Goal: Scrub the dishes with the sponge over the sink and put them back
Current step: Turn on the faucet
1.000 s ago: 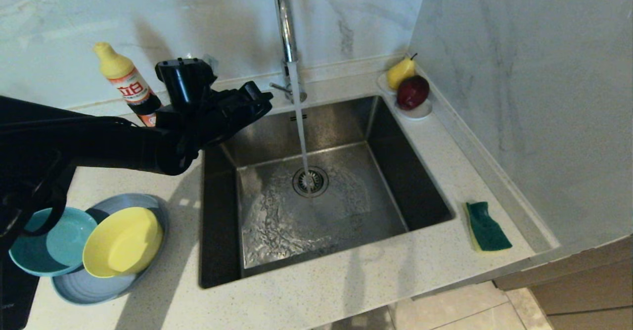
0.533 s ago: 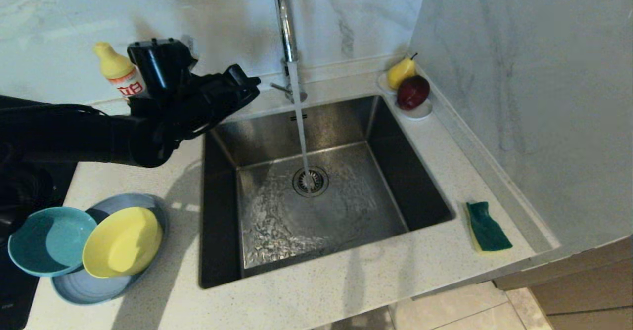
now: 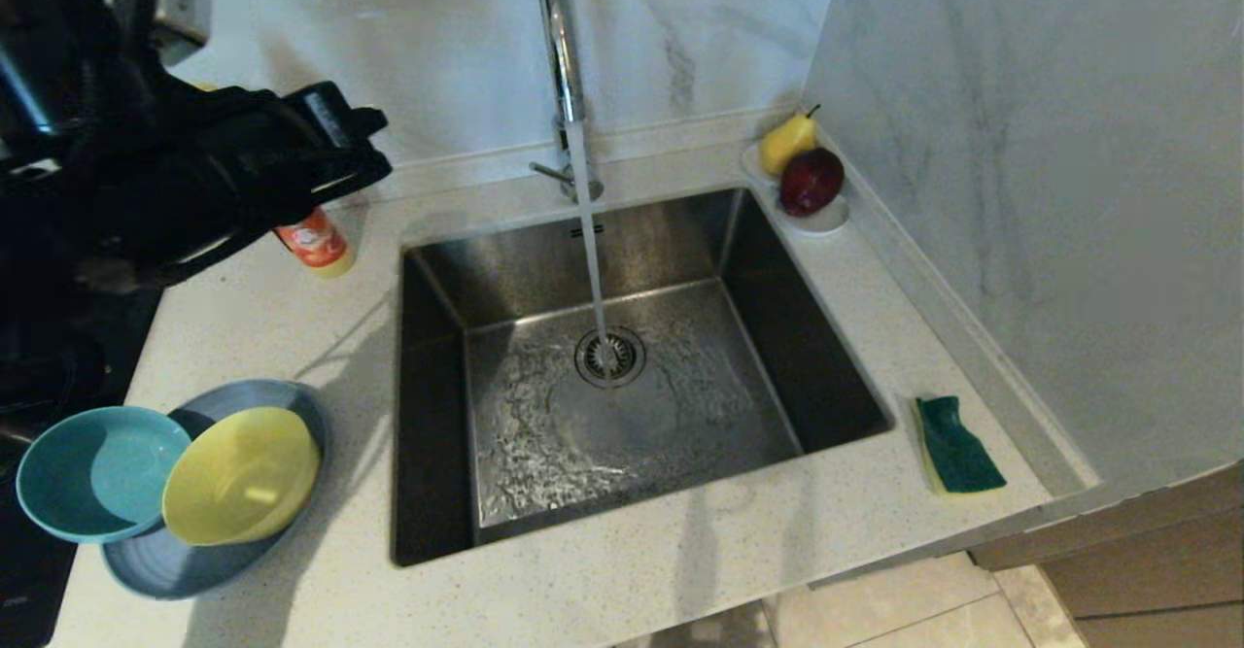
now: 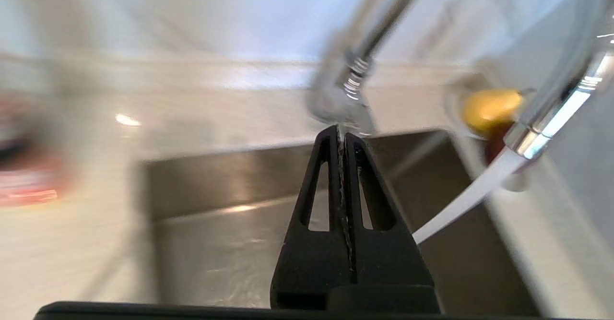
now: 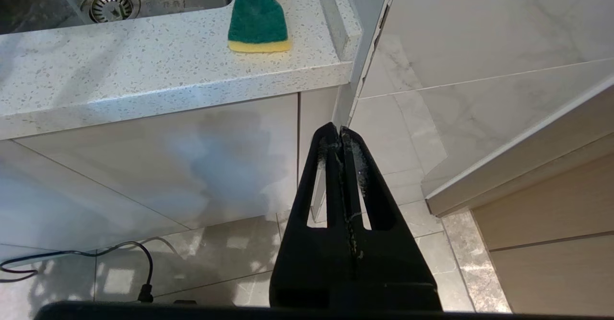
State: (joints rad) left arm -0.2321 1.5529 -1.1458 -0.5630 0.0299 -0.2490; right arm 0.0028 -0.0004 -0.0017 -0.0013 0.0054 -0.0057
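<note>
From the head view, the left gripper (image 3: pixel 364 148) is hanging raised over the counter left of the sink (image 3: pixel 428 415), well apart from the stacked dishes (image 3: pixel 185 493) and the sponge (image 3: pixel 957 444). The left wrist view is showing its fingers pressed together, empty. In the right wrist view, the right gripper (image 5: pixel 339 135) is sitting closed and empty below the counter edge.

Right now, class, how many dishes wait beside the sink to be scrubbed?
3, all left of the sink: a teal bowl and a yellow bowl resting on a grey-blue plate.
</note>
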